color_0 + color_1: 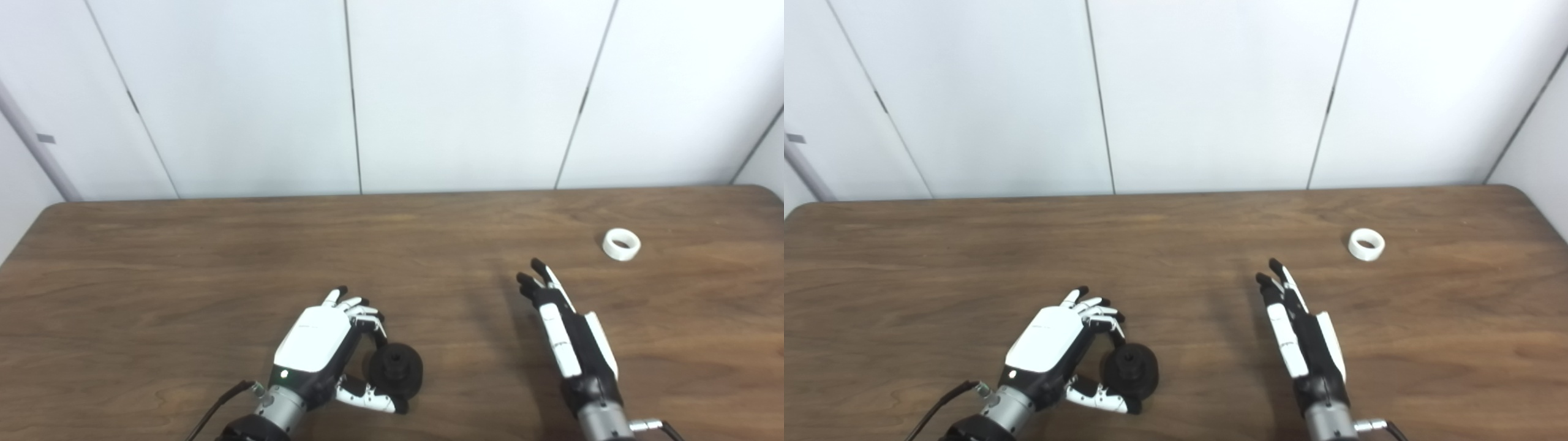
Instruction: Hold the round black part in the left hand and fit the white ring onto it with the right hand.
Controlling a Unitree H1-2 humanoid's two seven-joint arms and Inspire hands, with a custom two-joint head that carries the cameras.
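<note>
The round black part is held above the wooden table near the front, left of centre. My left hand is wrapped around its left side, with the curled fingers on its upper edge and the thumb against its lower edge. The white ring lies flat on the table at the far right. My right hand hovers open with its fingers stretched straight, pointing away from me. It is well short of the ring and to its left, and it holds nothing.
White wall panels stand just behind the table's far edge. A black cable runs from the left wrist toward the bottom edge. The table's rounded right corner is close to the ring.
</note>
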